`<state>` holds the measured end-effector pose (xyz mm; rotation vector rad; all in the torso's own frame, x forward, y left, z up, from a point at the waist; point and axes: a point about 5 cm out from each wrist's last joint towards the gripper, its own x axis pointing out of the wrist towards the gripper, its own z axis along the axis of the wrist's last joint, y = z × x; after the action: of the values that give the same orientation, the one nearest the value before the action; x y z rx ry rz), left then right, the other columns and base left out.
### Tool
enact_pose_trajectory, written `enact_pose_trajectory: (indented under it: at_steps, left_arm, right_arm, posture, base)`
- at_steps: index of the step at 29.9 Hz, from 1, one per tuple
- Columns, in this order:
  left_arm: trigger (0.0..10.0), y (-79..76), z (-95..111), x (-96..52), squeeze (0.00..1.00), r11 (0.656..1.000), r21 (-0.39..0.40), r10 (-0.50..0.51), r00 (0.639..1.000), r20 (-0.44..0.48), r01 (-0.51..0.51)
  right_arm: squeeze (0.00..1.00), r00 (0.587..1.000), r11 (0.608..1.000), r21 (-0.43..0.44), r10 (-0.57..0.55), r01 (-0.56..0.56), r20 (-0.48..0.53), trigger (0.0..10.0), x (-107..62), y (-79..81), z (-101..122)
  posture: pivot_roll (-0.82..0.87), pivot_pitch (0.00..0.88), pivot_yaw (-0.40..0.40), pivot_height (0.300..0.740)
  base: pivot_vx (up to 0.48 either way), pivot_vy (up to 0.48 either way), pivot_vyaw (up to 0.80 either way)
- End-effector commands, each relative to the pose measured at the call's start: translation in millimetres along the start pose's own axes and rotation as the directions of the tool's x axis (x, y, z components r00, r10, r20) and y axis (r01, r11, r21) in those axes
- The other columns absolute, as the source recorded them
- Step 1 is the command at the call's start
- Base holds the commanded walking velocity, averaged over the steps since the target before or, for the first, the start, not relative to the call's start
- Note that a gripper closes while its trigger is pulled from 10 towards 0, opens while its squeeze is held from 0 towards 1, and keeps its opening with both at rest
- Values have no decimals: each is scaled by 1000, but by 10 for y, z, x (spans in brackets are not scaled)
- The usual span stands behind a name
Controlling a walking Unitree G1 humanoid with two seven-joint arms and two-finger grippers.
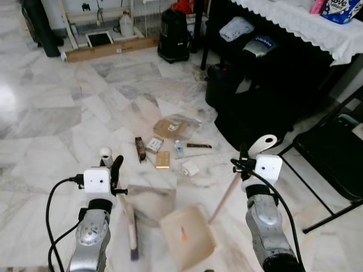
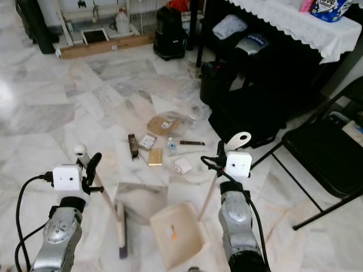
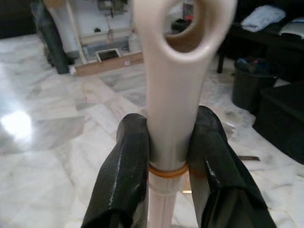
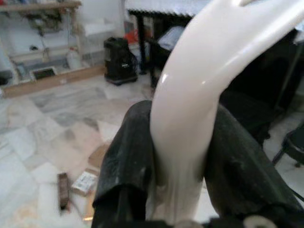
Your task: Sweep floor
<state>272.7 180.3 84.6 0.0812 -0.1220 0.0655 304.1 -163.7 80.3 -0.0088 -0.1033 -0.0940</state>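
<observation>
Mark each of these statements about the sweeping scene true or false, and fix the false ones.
1. The left gripper is shut on the broom handle. True.
2. The right gripper hangs open, holding nothing. False: it is shut on the dustpan handle.
3. The dustpan rests on the floor between the two arms. True.
4. The litter already lies inside the dustpan. False: it lies scattered on the marble floor beyond it.
5. A black folding chair stands on the robot's left. False: it stands on its right.
</observation>
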Motion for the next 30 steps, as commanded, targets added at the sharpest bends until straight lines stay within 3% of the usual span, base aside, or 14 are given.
enact_pose_trajectory:
  at_steps: [1,6,11,30]
  left_arm:
    - [10000,24,19,4,0,1000,0,2,1000,7,-2]
    - [10000,32,17,2,0,1000,2,3,1000,6,-4]
    - [10000,29,14,2,0,1000,4,2,1000,5,-2]
    - [10000,13,6,-3,0,1000,3,2,1000,1,-2]
  right_arm:
    - [0,999,1000,-17,-1,2,36,10000,34,-18,77]
    - [0,999,999,-40,9,-8,39,10000,34,-1,81]
    - [0,999,1000,-22,13,-13,41,10000,29,13,81]
    - [0,999,1000,-20,10,-9,35,10000,29,-1,78]
  posture:
    - [-47,135,-65,740]
    - [-47,136,-66,740]
    - [-47,137,-65,740]
    - [-47,139,-72,740]
  base:
    - [394,0,0]
    - [395,0,0]
    - [395,0,718]
    - [385,0,0]
